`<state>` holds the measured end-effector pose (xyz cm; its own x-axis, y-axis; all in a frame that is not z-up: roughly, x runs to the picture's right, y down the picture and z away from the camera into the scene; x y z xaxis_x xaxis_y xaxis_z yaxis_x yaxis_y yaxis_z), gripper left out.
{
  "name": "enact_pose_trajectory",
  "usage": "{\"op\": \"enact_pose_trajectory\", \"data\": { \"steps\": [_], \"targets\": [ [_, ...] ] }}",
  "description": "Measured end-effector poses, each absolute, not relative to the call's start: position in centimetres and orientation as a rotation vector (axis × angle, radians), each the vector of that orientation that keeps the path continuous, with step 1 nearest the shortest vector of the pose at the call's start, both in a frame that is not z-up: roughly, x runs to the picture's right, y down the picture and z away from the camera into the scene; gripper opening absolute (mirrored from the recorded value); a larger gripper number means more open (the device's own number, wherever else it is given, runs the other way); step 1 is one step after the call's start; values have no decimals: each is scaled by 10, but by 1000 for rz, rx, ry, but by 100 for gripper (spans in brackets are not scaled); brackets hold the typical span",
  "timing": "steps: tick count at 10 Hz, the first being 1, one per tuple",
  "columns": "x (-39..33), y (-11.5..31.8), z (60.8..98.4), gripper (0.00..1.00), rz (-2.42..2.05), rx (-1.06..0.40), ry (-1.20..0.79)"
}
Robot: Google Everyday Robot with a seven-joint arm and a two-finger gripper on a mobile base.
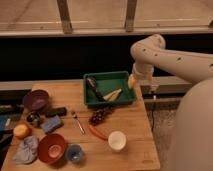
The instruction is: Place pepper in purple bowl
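My claw (153,94) hangs apart, empty, past the right edge of the bench (137,150). The pepper (98,132) lies just below the grapes (100,116); I'd pinch across its middle, then cross left to the purple bowl (36,100).

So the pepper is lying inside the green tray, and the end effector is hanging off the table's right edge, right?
The camera view shows the pepper on the table, beside the grapes, not inside the green tray. The end effector does hang off the table's right edge.
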<state>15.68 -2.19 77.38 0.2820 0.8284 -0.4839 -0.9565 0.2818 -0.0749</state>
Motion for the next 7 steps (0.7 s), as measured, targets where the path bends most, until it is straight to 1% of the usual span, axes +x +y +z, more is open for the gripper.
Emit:
{"op": "enact_pose_trajectory", "data": {
  "steps": [2, 4, 6, 7],
  "targets": [
    [108, -5, 782, 65, 1108, -450, 355],
    [62, 25, 773, 65, 998, -510, 320],
    [39, 47, 759, 65, 917, -538, 311],
    [39, 47, 758, 65, 916, -537, 311]
  ]
}}
